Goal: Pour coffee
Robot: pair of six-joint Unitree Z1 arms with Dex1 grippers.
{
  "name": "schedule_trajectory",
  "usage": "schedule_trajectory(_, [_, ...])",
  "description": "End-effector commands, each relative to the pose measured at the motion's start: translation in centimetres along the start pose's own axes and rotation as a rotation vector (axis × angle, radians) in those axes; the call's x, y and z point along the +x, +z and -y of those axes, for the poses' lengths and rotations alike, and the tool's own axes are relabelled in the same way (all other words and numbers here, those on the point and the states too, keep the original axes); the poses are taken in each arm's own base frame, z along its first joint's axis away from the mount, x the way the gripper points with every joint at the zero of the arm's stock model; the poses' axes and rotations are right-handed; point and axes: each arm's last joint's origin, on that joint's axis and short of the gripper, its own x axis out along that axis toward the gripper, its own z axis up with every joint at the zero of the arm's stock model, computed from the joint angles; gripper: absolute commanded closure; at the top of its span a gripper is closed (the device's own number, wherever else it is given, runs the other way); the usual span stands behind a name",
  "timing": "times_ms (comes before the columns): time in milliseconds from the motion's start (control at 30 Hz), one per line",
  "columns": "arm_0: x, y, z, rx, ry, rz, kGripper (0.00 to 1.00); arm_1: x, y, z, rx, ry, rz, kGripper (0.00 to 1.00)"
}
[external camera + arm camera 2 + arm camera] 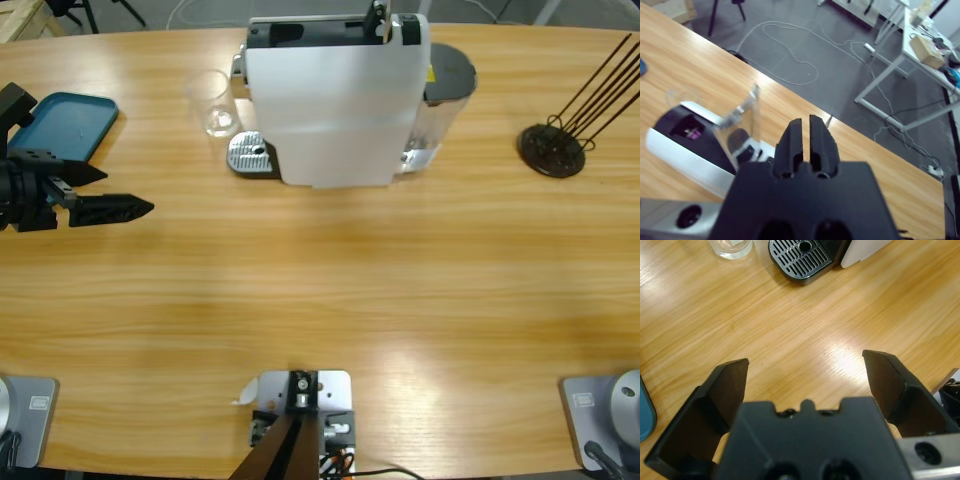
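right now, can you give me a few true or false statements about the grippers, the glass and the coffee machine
1. The left gripper has its jaws spread wide over bare table. True.
2. The clear glass sits on the drip tray under the spout. False: it stands on the table beside the white coffee machine, apart from the tray.
3. The right gripper has its jaws closed together with nothing between them. True.
4. The left gripper is holding the glass. False: it is empty, away from the glass.
5. A blue tray lies near the left gripper. True.
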Motion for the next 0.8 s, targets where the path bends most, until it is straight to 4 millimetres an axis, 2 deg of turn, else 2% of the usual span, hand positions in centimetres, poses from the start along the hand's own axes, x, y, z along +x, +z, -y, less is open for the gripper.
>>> schedule_trajectory(33, [1.2,-1.0,-0.1,-0.003,-0.004,-0.059,0.009,4.4,0.1,-3.1,-0.092,0.054,-0.075,1.0])
schedule_trajectory(167, [1.2,-1.0,-0.1,-0.003,-0.003,-0.059,0.009,4.9,0.2,-4.6,-0.108,0.092,-0.075,1.0])
schedule_trajectory(467, [1.3,-1.0,-0.1,-0.004,-0.003,-0.065,0.009,6.7,0.7,-10.6,-0.154,0.183,-0.072,1.0])
schedule_trajectory(667, [1.3,-1.0,-0.1,-0.004,-0.003,-0.066,0.004,8.3,-0.3,-12.1,-0.172,0.222,-0.112,1.0])
schedule_trajectory(800, [1.3,-1.0,-0.1,-0.004,-0.002,-0.066,0.004,9.6,-1.6,-13.3,-0.167,0.267,-0.156,1.0])
